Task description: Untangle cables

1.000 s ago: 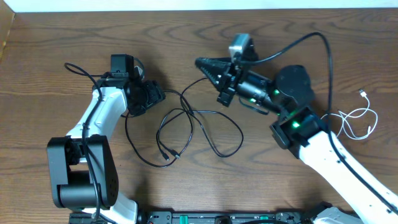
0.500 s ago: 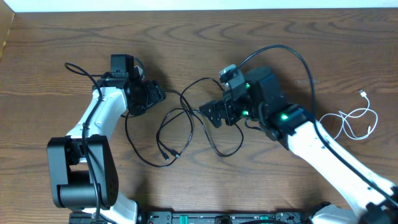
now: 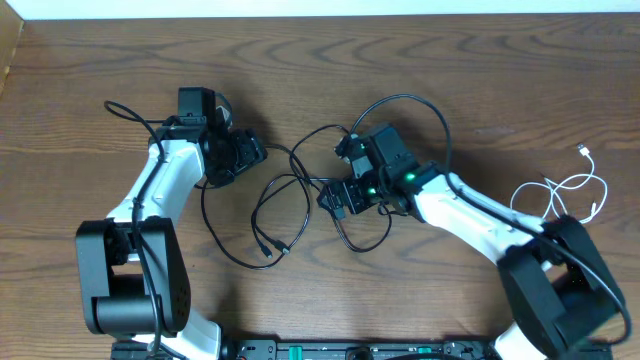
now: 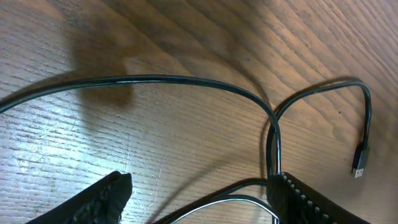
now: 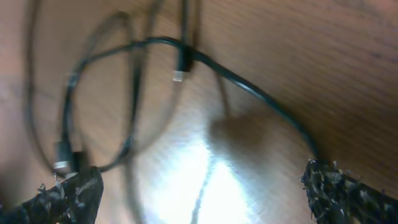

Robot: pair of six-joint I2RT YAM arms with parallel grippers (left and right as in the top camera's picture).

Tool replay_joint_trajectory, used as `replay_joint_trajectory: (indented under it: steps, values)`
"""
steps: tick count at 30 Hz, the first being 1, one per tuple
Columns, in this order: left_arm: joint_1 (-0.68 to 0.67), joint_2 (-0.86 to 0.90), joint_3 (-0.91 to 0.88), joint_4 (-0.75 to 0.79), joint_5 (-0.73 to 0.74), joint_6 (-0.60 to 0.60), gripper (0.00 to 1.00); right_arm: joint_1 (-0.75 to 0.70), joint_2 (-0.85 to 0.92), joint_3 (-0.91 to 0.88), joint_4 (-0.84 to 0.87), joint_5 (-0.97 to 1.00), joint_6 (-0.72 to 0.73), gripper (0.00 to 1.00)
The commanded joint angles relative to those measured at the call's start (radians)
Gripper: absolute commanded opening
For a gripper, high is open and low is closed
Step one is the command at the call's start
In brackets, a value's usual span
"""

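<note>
Lying beneath spread right tool (image 5: pixel 202 174), black cables (image 4: pixel 155 77)

Black cables (image 4: pixel 186 79) and, to their right, one white cable (image 3: pixel 580 178), on a mid-brown desk (image 3: pixel 120 60) with darker wavy wood grain. Left arm (image 3: pixel 165 185) and right arm (image 3: pixel 470 215): white shells, black joints. Small green lights (image 3: pixel 408 178) on the right arm.

I look straight down on the whole table (image 3: pixel 450 60) from high overhead, my left wrist view skims close above the black cables (image 4: pixel 186 79), my right wrist view sits just as near, blurred, all three sharing that central tangle
</note>
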Motion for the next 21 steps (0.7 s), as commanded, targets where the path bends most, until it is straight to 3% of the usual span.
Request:
replay_joint_trajectory:
  steps: [1, 6, 10, 14, 17, 21]
  values:
    - [0.000, 0.010, 0.000, -0.002, 0.001, 0.016, 0.76, 0.003, 0.058, 0.001, 0.015, 0.092, -0.003, 0.99]
    - [0.000, 0.010, 0.000, -0.002, 0.001, 0.016, 0.76, 0.003, 0.093, 0.001, 0.030, 0.130, -0.002, 0.96]
    - [0.000, 0.010, 0.000, -0.002, 0.001, 0.016, 0.76, 0.004, 0.105, 0.001, 0.034, 0.133, -0.003, 0.66]
    - [0.000, 0.010, 0.000, -0.002, 0.001, 0.016, 0.76, 0.004, 0.105, 0.001, 0.031, 0.134, -0.003, 0.56]
    - [0.000, 0.010, 0.000, -0.002, 0.001, 0.016, 0.76, 0.003, 0.105, 0.001, -0.001, 0.162, -0.003, 0.55]
    - [0.000, 0.010, 0.000, -0.003, 0.001, 0.016, 0.76, 0.001, 0.103, 0.002, -0.085, 0.167, 0.004, 0.71]
